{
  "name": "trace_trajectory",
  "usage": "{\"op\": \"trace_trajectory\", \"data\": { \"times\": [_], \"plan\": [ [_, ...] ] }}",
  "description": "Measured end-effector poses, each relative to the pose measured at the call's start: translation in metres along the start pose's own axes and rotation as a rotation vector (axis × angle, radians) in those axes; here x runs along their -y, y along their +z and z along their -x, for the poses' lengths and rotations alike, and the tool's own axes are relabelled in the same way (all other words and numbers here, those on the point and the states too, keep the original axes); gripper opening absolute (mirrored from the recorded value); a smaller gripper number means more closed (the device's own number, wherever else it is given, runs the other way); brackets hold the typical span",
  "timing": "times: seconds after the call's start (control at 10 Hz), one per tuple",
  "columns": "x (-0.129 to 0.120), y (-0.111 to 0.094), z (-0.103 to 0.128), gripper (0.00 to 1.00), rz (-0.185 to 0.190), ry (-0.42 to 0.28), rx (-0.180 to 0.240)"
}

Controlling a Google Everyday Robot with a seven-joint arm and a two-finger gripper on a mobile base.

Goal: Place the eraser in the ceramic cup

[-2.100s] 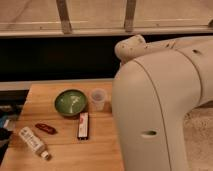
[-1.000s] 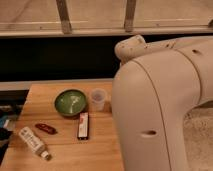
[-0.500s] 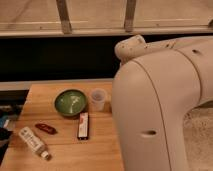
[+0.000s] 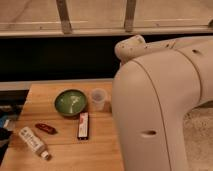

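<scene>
Wooden table (image 4: 70,152) is carrying 1 white tube (image 4: 34,142) at the front-left edge, 1 red oval obj (image 4: 46,128), and 1 green bowl (image 4: 70,102) showing a bare inside. 1 eraser (image 4: 83,125) is lying flat just below the bowl. 1 ceramic cup (image 4: 98,99) is standing upright beside the bowl, contents unclear. White arm (image 4: 160,110) is crowding the right side. Gripper is sitting out of frame, grip state can't be told.

Wooden table (image 4: 70,152): bowl (image 4: 70,102), ceramic cup (image 4: 98,99), eraser (image 4: 83,125), red object (image 4: 46,128), tube (image 4: 33,142)

On the wooden bench (image 4: 75,152), the small whitish ceramic cup (image 4: 98,99) stands at 3 o'clock of the wide green bowl (image 4: 70,102), the flat black-sided eraser (image 4: 83,125) at 5 o'clock; the gripper is out of view.
</scene>
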Motion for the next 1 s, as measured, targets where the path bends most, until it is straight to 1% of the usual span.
{"op": "trace_trajectory", "data": {
  "times": [0.3, 0.4, 0.5, 0.6, 0.7, 0.8, 0.9, 1.0],
  "plan": [
    [0.0, -0.001, 0.001, 0.62, 0.002, -0.001, 0.0],
    [-0.004, -0.004, 0.002, 0.62, 0.012, -0.031, -0.007],
    [-0.015, -0.007, 0.002, 0.62, 0.028, -0.08, -0.02],
    [-0.029, -0.011, 0.003, 0.62, 0.051, -0.116, -0.029],
    [-0.051, -0.015, 0.0, 0.62, 0.088, -0.16, -0.042],
    [-0.065, -0.02, -0.009, 0.62, 0.119, -0.192, -0.061],
    [-0.077, -0.026, -0.02, 0.62, 0.158, -0.217, -0.077],
    [-0.087, -0.034, -0.033, 0.62, 0.209, -0.237, -0.094]
  ]
}}
